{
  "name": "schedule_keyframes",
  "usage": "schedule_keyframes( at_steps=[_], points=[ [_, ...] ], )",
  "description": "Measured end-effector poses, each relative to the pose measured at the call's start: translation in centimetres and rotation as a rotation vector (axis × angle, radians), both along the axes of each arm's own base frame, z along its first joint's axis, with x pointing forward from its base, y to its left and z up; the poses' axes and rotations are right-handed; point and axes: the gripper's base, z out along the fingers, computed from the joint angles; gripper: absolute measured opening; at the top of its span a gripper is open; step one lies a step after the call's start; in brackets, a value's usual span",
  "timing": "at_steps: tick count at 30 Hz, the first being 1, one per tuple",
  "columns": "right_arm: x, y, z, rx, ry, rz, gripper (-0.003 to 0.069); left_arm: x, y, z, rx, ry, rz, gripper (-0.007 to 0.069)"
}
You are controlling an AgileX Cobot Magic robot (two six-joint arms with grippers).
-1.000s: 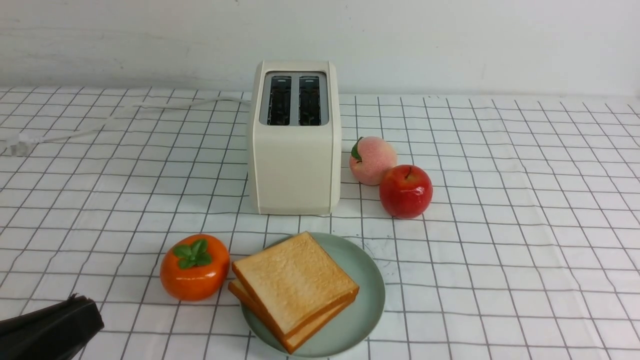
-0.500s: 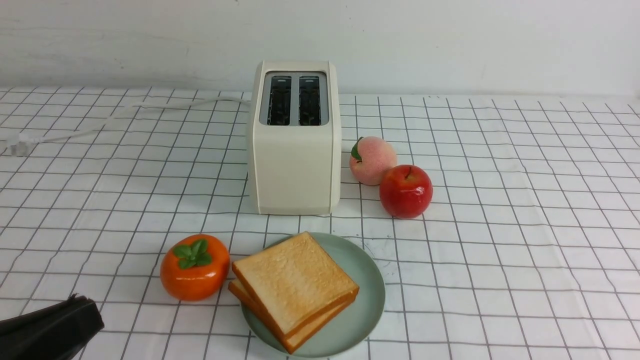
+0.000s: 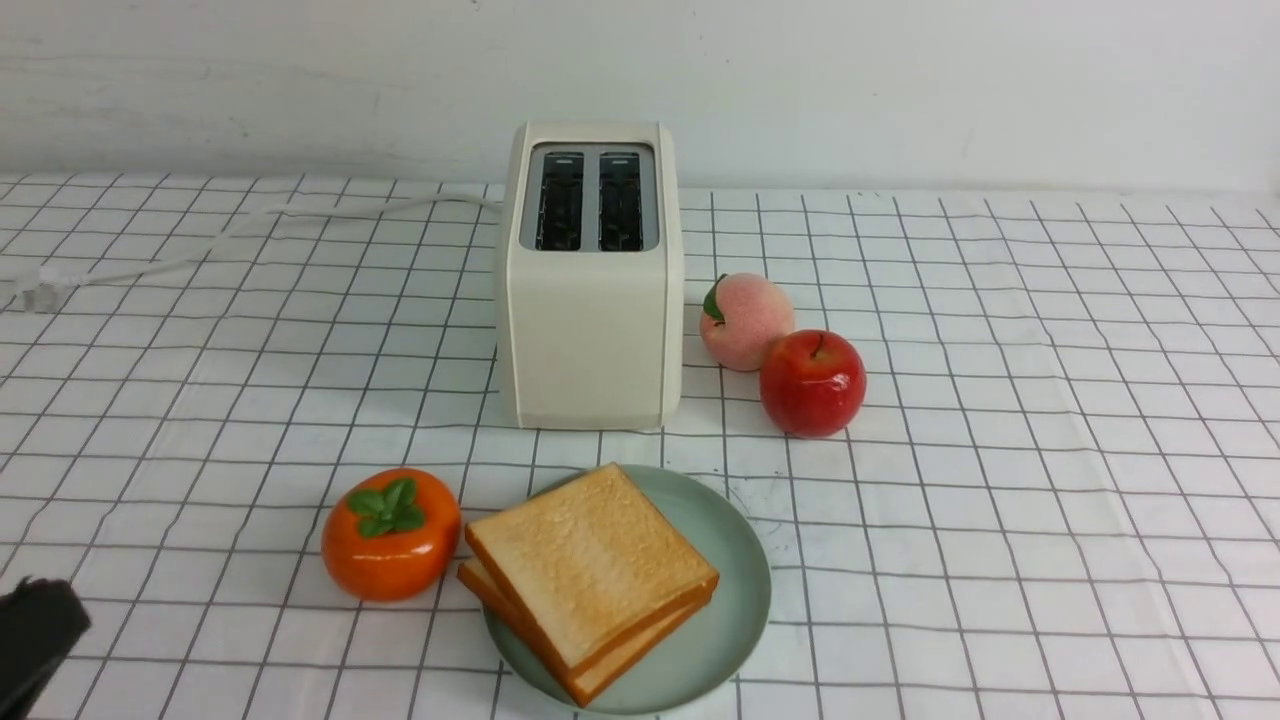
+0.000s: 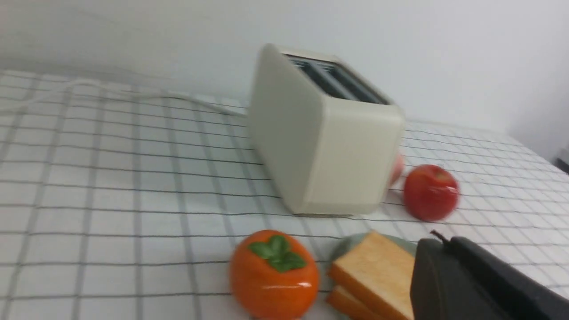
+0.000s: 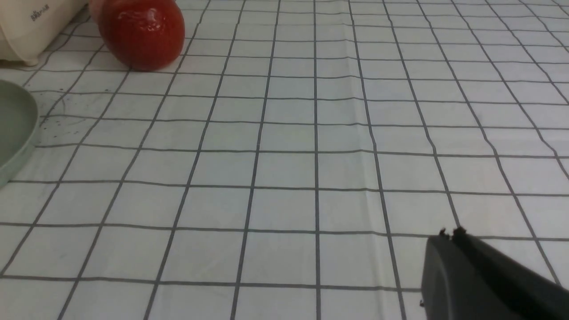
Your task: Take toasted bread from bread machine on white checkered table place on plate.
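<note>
At the lower left edge of the front view, the left gripper hangs high over the white checkered table, its fingers pressed together on nothing. Just right of it an orange persimmon sits beside the plate, where both slices of toasted bread lie stacked. Behind, the bread machine shows empty slots (nothing left to pull). Judging by this, only a clean retreat is called for: lift clear of the persimmon. The right gripper, clenched empty, rests far right.
</note>
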Motion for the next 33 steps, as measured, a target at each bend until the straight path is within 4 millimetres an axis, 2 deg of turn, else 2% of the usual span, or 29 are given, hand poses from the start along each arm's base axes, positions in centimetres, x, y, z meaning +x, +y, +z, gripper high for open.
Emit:
schedule_keyframes(
  at_steps=[6, 12, 33],
  points=[
    [0.0, 0.0, 0.0, -0.001, 0.000, 0.000, -0.0006, -0.3, 1.2, -5.8, 0.001, 0.071, 0.197, -0.0013],
    [0.0, 0.0, 0.0, -0.001, 0.001, 0.000, 0.0000, -0.8, 1.1, -8.1, 0.008, 0.265, 0.188, -0.0013],
    [0.0, 0.0, 0.0, 0.000, 0.001, 0.000, 0.0010, -0.8, 1.1, -8.2, -0.008, 0.278, 0.187, -0.0013]
  ],
)
